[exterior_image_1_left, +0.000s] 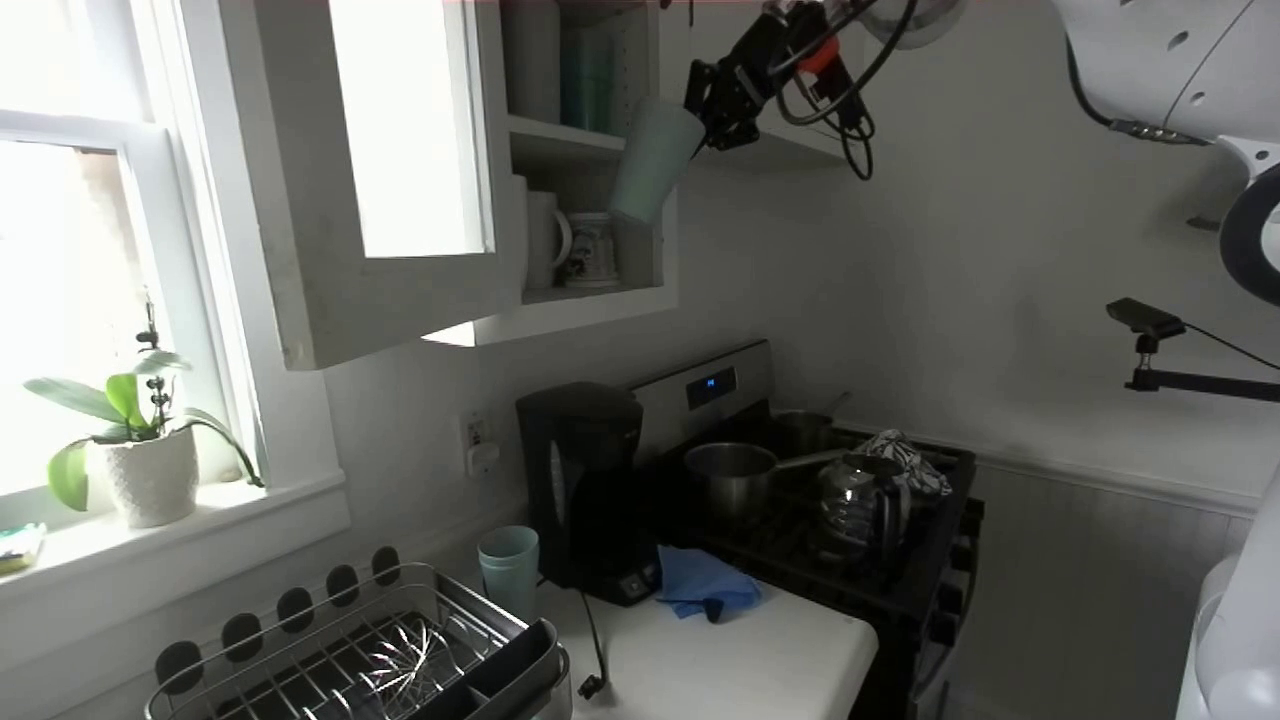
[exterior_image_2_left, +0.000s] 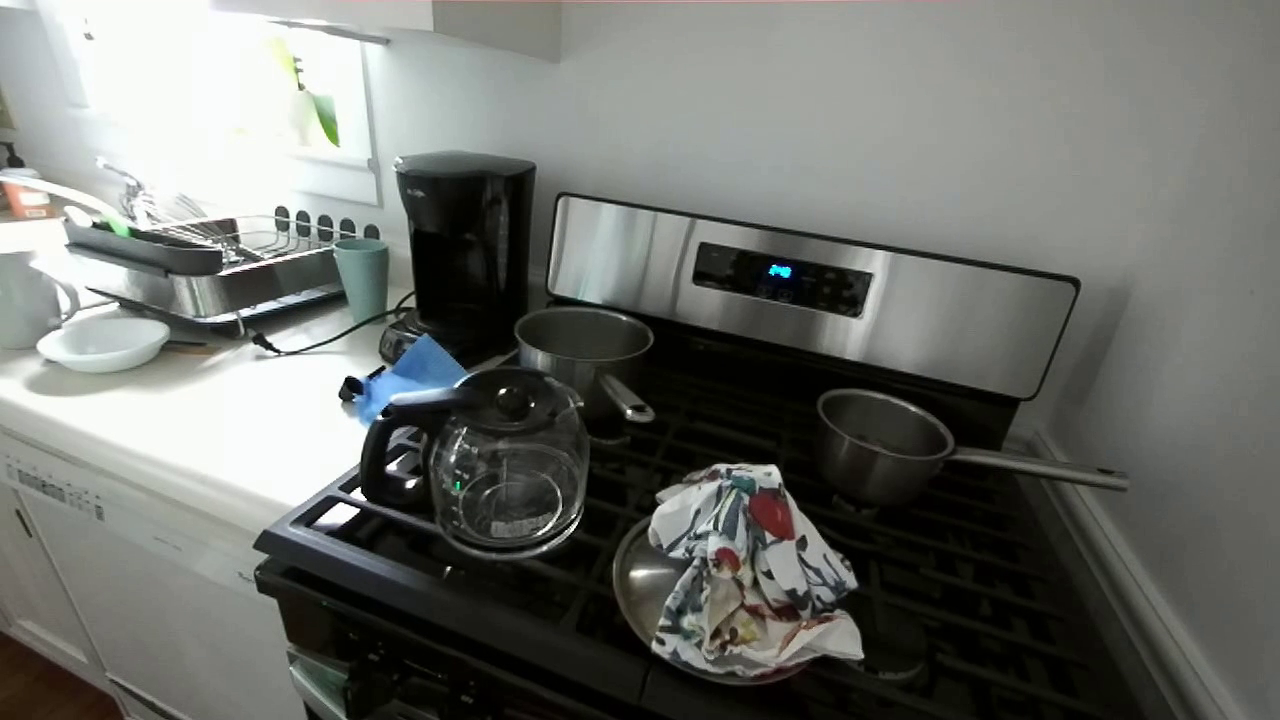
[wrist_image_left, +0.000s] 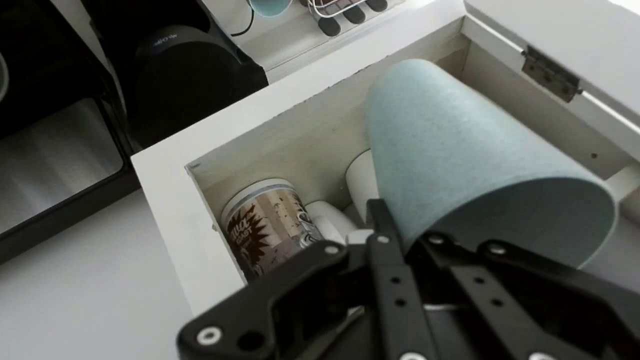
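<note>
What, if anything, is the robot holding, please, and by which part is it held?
The jaws hold a pale blue-green, tapered, plastic-looking cup by the wall at its open rim, one jaw inside, the other outside.

1. A potted orchid (exterior_image_1_left: 150, 475) stands close to the front edge of the windowsill (exterior_image_1_left: 270, 510).
2. A dish rack (exterior_image_2_left: 270, 295) lies along the back edge of the counter (exterior_image_2_left: 250, 400).
3. A coffee maker (exterior_image_2_left: 468, 235) stands at that edge, beside the stove (exterior_image_2_left: 950, 325).
4. A blue cloth (exterior_image_2_left: 415, 375) lies at the counter's end next to the stove.
5. A steel saucepan (exterior_image_2_left: 550, 365) stands at the stove's back left corner, a second saucepan (exterior_image_2_left: 880, 455) toward its back right.
6. A glass carafe (exterior_image_2_left: 510, 485) stands near the stove's front left corner.
7. A floral cloth (exterior_image_2_left: 750, 575) lies crumpled over a round metal dish (exterior_image_2_left: 640, 590) by the front edge.
</note>
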